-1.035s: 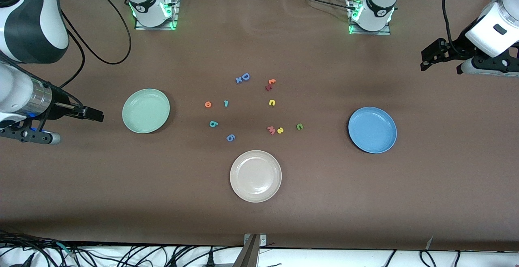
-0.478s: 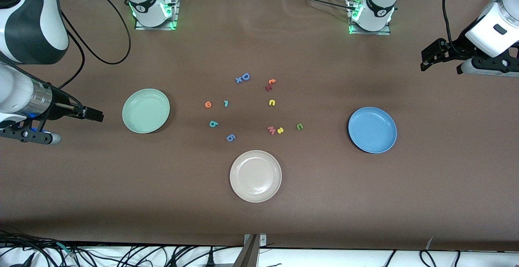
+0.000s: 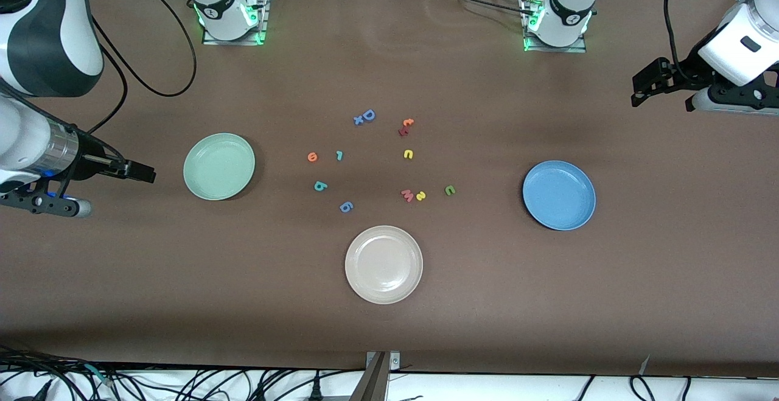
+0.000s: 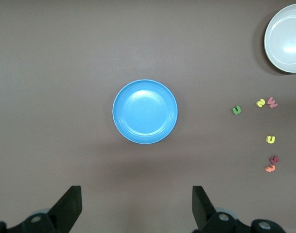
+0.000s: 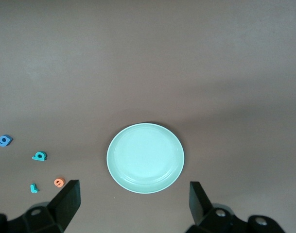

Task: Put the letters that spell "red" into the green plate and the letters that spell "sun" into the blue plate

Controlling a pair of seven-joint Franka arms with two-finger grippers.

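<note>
The green plate (image 3: 219, 166) lies toward the right arm's end, the blue plate (image 3: 558, 195) toward the left arm's end. Between them lie the orange "e" (image 3: 312, 157), teal "r" (image 3: 339, 156) and teal "d" (image 3: 321, 186), then the yellow arch (image 3: 408, 154), yellow "s" (image 3: 420, 195) and green arch (image 3: 450, 190). My right gripper (image 3: 143, 173) hangs open and empty over bare table beside the green plate (image 5: 145, 158). My left gripper (image 3: 639, 90) hangs open and empty over the table's end, apart from the blue plate (image 4: 145, 111).
A cream-white plate (image 3: 383, 264) sits nearer the front camera than the letters. Among the letters also lie a blue "g" (image 3: 346, 207), a big blue "D" (image 3: 366, 117), a red-orange pair (image 3: 406, 126) and a pink "w" (image 3: 407, 195).
</note>
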